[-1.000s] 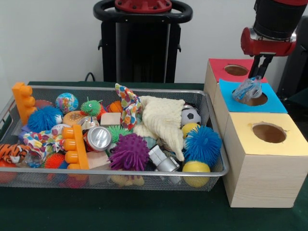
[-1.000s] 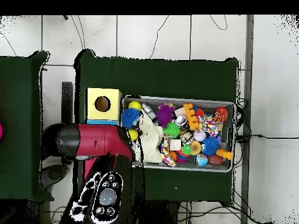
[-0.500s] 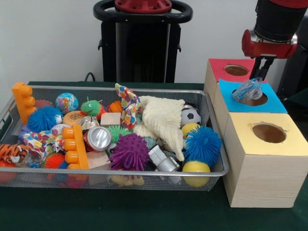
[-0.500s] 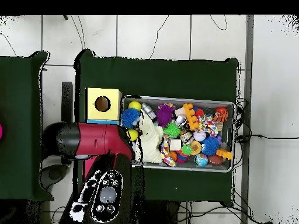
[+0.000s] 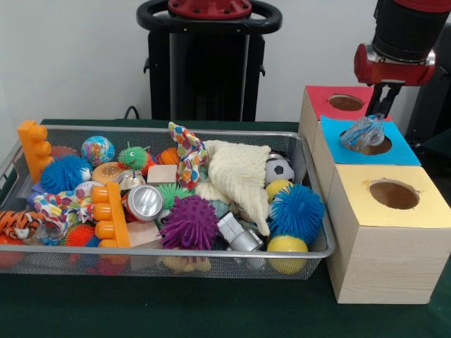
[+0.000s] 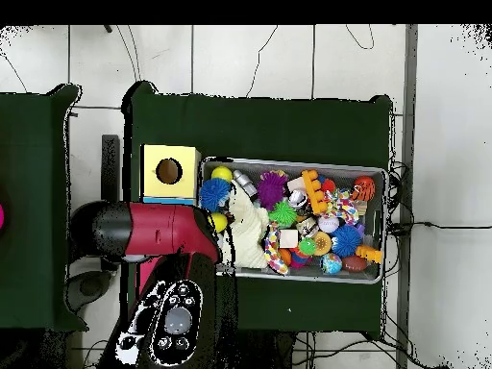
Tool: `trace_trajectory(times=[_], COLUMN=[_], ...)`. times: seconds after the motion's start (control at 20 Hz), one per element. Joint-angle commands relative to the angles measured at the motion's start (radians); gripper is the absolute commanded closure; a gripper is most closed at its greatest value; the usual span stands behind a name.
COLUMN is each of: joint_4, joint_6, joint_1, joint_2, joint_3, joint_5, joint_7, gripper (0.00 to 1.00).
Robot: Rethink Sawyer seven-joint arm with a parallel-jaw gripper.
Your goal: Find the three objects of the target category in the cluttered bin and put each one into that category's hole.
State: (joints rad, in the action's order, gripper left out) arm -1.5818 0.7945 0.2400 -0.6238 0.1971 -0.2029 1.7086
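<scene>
The wire mesh bin (image 5: 176, 255) is full of toys and fills the left of the front view; it also shows in the overhead view (image 6: 293, 276). The blue-surround hole (image 5: 380, 147) is in the middle wooden box at the right. A crumpled clear plastic bottle (image 5: 361, 133) hangs tilted from my gripper over the hole. My gripper (image 5: 382, 105) hangs just above and behind the bottle, closed on it. In the overhead view my red arm (image 6: 144, 231) hides the blue box.
The red-surround hole (image 5: 345, 103) is behind the blue one, the pale-yellow-surround hole (image 5: 393, 194) in front. In the bin lie a cream cloth (image 5: 239, 176), a purple spiky ball (image 5: 190, 222), a blue spiky ball (image 5: 296, 210), a silver can (image 5: 144, 202) and orange blocks (image 5: 111, 215).
My gripper has not moved and still holds the plastic bottle over the blue hole. The bin's contents have not moved.
</scene>
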Motion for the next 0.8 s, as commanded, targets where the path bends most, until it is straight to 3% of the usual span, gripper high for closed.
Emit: trace_trajectory(times=[0.05, 0.1, 0.8], joint_4=[0.001, 0.003, 0.013], joint_6=[0.028, 0.029, 0.040], joint_1=[-0.023, -0.023, -0.019], joint_2=[0.051, 0.051, 0.057], joint_3=[-0.033, -0.032, -0.023], joint_5=[-0.023, -0.023, -0.015], joint_7=[0.233, 0.233, 0.235], gripper=[1.00, 0.00, 0.00])
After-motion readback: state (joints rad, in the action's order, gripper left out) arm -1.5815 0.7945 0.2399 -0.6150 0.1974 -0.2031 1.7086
